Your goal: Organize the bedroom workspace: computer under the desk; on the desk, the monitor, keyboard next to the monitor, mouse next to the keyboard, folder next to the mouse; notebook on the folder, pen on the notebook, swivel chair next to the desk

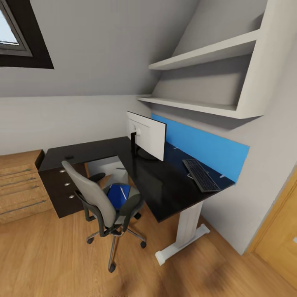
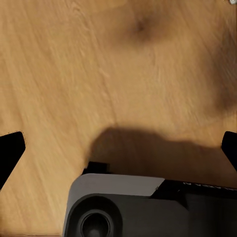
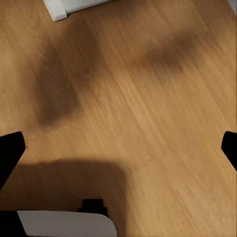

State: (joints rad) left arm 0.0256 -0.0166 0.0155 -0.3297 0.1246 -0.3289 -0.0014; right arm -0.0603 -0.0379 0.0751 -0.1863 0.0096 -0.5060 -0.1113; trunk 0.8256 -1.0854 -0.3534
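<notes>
swivel chair [image 1: 108, 204] beside desk [image 1: 165, 185]

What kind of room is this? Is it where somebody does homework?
It looks like a study corner in an attic room, probably for computer work. A black L-shaped desk holds a monitor and a keyboard, a grey swivel chair stands beside it, and the ceiling slopes above.

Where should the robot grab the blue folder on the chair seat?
Probably by the front edge of the flat bright blue folder, coming down from the open front of the grey upholstered swivel chair. The folder lies flat on the seat, so only a thin edge can be pinched. The tall back and black armrests block the other sides, and the glossy black desk stands close by.
</notes>
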